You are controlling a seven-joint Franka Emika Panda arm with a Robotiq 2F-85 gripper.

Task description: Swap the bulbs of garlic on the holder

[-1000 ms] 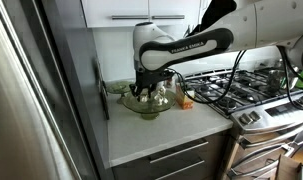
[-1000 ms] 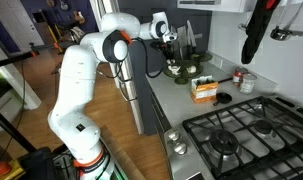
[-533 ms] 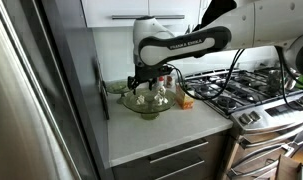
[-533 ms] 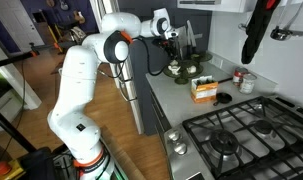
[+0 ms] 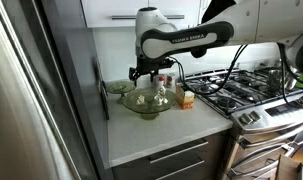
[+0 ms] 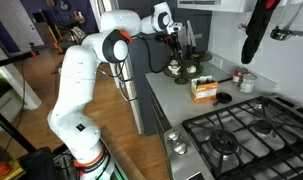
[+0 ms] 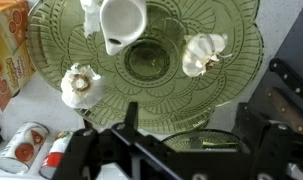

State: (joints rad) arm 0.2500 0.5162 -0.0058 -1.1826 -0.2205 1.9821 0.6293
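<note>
Gripper (image 5: 143, 77) hangs over the holder (image 7: 241, 40) near the worktop's back edge, jaws fully open, nothing visibly held; one garlic bulb (image 7: 79, 85) and a second bulb (image 7: 203, 53) lie apart in the holder, so the swap is judged outstanding.

The white seven-jointed robot arm (image 6: 79, 75) is seen risen from its base, folded at the elbow and stretched out level at about shoulder height in both exterior views. The wrist is bent so that the black two-fingered gripper (image 5: 144, 72) is pointed straight down and held in the air, with nothing touched. In the wrist view the dark fingers (image 7: 129, 125) are seen spread well apart, and nothing is gripped between them.
</note>
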